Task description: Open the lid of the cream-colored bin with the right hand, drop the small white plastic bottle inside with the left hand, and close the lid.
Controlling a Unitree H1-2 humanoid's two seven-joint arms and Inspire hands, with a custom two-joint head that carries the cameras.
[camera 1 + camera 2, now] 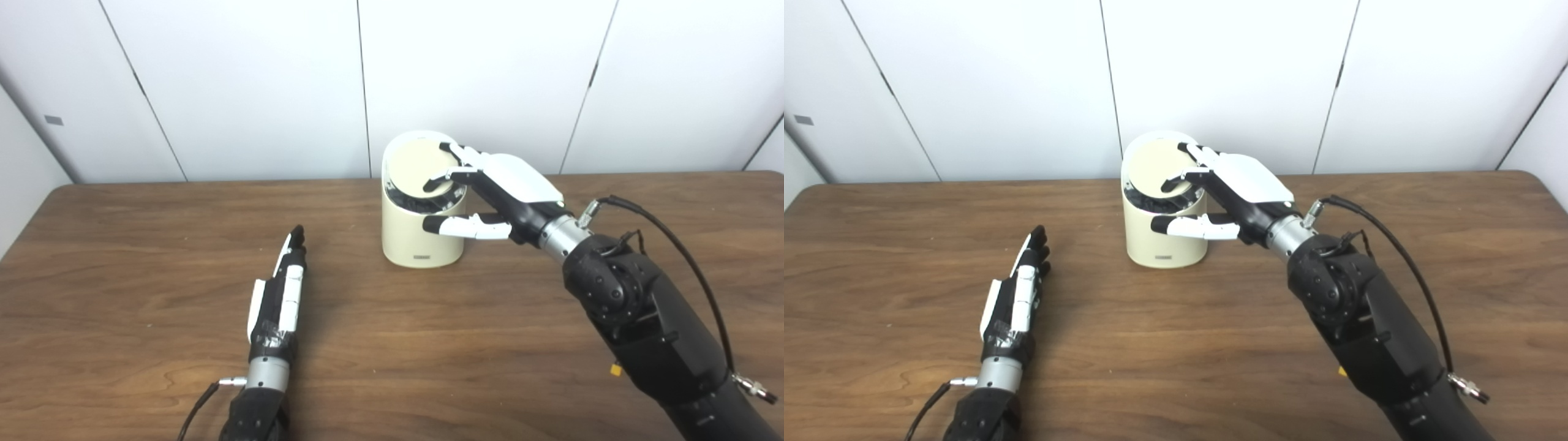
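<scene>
1. White wall panels [257, 86] back a brown wooden desk [392, 343], and nothing on it looks like the small white plastic bottle; it is not visible in either view (it may already be in the bin, or it may never have been picked up, and I cannot tell which).

2. At the left, the left hand [278, 300] is held well above the desk, fingers straight and pressed together, holding nothing. If the bottle is not yet dropped, closing the lid now would skip that step.

3. Near the middle, toward the back edge, stands the cream-colored bin [421, 239], with its round lid [422, 168] tilted and a dark gap showing below its near edge. A half-tipped swing lid may spring back or jam rather than seat flat.

4. From the right, the right hand [490, 196] reaches over the bin, fingers [456, 156] spread on the lid's right side and thumb [465, 226] out against the bin's front wall, gripping nothing. Pushing off-centre on a light, unbraced bin (no other hand steadies it) could slide or tip it leftward, and a fingertip could catch in the gap.
</scene>
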